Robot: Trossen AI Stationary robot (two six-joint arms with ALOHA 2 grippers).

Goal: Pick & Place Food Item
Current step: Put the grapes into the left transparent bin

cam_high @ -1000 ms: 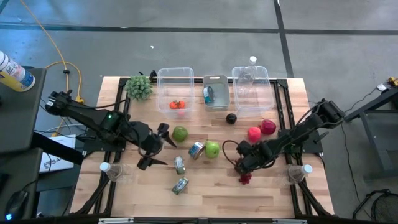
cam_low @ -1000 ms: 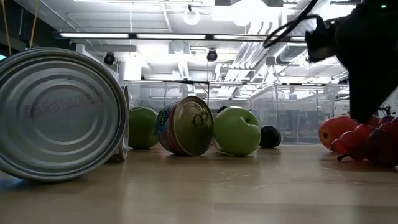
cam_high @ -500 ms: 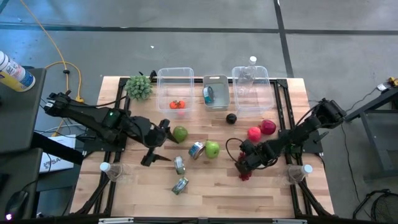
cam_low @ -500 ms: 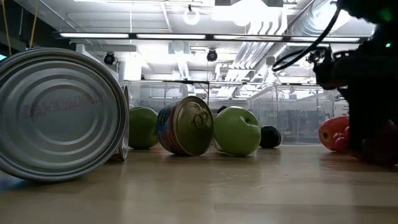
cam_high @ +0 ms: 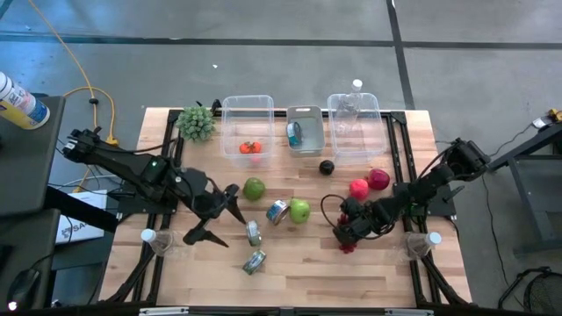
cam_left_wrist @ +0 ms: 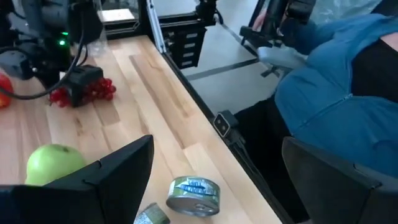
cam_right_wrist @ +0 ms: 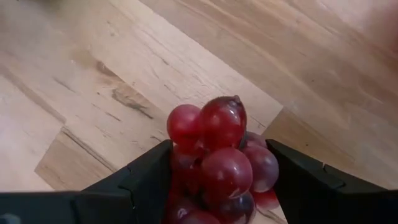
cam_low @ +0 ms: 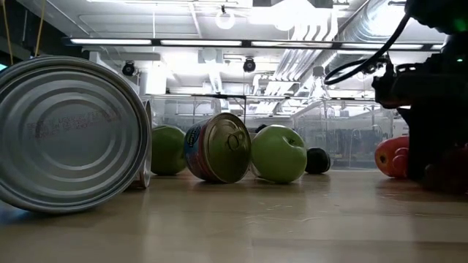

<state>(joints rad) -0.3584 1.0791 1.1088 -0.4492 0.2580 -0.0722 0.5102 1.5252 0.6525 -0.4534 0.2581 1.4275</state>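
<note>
Surroundings: green apple (cam_high: 299,211), cans (cam_high: 277,211), red fruit (cam_high: 359,189) nearby on surface (cam_high: 290,263). Right end effector (cam_high: 345,239): half-open, fingers flanking grapes (cam_right_wrist: 221,158). Left end effector (cam_high: 219,215): wide open, empty.

Three bins (cam_high: 301,125) line the table's (cam_high: 386,272) far edge; apples (cam_high: 299,210) and cans (cam_high: 254,261) lie mid-table, a grape bunch (cam_high: 348,246) to their right.

You worked over a grey concrete floor (cam_high: 290,61) crossed by dark seams, with a yellow cable (cam_high: 66,53) trailing at the upper left. Behind the wooden table (cam_high: 299,263), the low view showed a white ceiling with long strip lights (cam_low: 183,42) and ducting (cam_low: 314,29).
</note>
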